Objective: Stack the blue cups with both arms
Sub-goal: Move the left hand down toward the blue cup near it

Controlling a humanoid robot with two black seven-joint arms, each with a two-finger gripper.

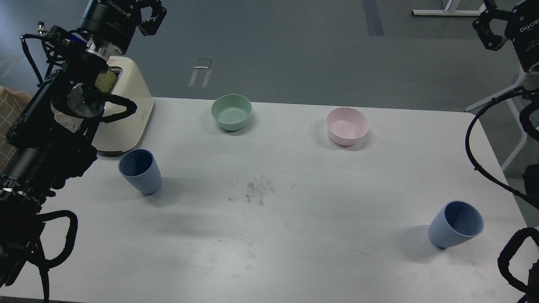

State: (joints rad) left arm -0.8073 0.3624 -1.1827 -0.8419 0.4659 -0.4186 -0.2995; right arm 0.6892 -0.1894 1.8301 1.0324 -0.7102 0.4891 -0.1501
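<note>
Two blue cups stand upright and apart on the white table (294, 252). One blue cup (140, 171) is at the left, just in front of a cream appliance. The other blue cup (455, 224) is near the right front corner. My left gripper (152, 14) hangs high at the top left, well above and behind the left cup. Its fingers look open and hold nothing. Far above the right cup, at the top right corner, my right gripper (488, 19) is partly cut by the frame edge, open and empty.
A mint-green bowl (231, 112) and a pale pink bowl (347, 126) sit along the table's back edge. A cream toaster-like appliance (126, 113) stands at the back left under my left arm. Dark smudges (257, 191) mark the table's middle.
</note>
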